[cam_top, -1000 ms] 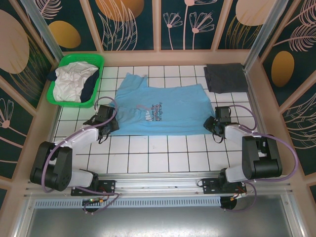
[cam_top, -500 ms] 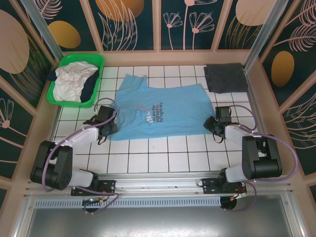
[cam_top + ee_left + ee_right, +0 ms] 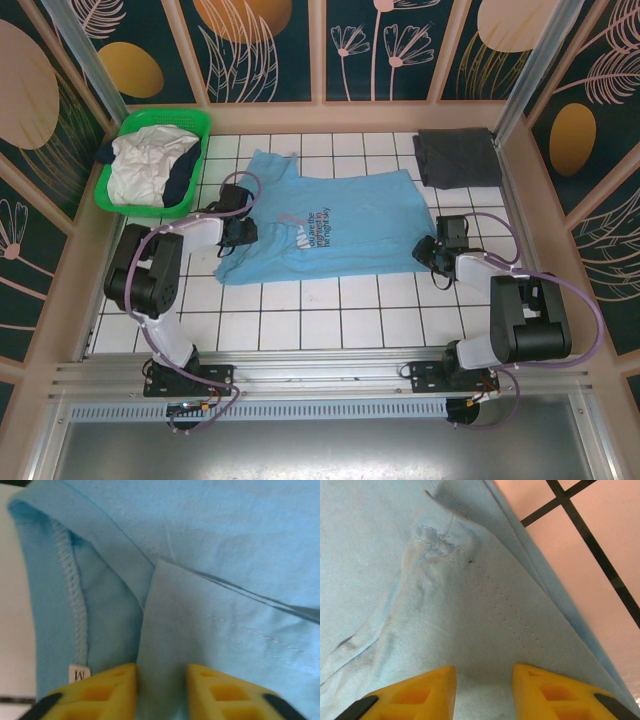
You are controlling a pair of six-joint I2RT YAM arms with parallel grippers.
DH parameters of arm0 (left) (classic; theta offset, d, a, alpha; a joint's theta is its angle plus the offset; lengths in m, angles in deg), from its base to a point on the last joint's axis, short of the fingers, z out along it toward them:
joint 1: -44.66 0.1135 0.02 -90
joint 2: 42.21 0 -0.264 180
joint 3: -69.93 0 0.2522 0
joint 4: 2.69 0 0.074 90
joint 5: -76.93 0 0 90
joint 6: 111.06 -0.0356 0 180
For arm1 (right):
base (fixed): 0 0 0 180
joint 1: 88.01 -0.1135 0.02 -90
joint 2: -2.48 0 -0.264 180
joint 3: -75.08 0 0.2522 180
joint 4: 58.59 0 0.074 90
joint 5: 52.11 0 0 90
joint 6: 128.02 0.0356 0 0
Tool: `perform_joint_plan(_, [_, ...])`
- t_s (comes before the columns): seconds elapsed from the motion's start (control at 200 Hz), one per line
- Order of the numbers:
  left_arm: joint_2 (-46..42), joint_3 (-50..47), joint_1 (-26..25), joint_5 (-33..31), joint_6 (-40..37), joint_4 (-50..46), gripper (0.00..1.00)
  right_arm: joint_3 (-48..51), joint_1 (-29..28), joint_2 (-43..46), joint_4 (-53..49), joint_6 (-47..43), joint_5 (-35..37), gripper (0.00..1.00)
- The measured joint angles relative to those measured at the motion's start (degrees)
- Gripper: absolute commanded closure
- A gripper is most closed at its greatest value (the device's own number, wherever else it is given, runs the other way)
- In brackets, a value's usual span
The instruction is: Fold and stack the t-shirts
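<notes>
Both grippers open at the light blue t-shirt [image 3: 320, 225]; limp, light cloth, likely best taken by its hemmed edges.

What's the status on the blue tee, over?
Left gripper closing over a fold of the blue tee near the collar. Right gripper open over its hem corner. Tee partly folded on the table. Nothing in the way.

We see bare white tiled table [image 3: 330, 315] between the spread light blue t-shirt [image 3: 340, 225] and the arm bases, wide enough to pass. The green plastic basket [image 3: 125, 200] blocks the far left corner, the folded dark grey t-shirt [image 3: 456, 157] the far right.
</notes>
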Motion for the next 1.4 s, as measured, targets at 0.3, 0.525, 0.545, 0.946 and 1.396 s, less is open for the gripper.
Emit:
perform_joint_plan(0.3, [0.9,6.4,-0.1,-3.7,-1.2,-4.5,0.9,0.5,0.3,0.0,1.0,-0.6,-1.3,0.64])
perform_joint_plan(0.525, [0.9,7.8,-0.1,-6.4,-1.4,-7.6,0.87,1.0,0.5,0.0,2.3,-0.8,-3.0,0.64])
perform_joint_plan(0.545, [0.9,7.8,-0.1,-6.7,-1.4,-7.8,0.86,1.1,0.5,0.0,2.5,-0.8,-3.1,0.64])
perform_joint_plan(0.946, [-0.2,13.6,-0.1,-12.7,-1.2,-13.3,0.57,2.6,2.1,2.6,1.9,-0.8,-4.2,0.64])
perform_joint_plan(1.396, [-16.8,-13.7,-6.4,7.4,10.8,9.2,0.4,-0.8,-0.7,0.7,6.0,1.2,-6.3,0.64])
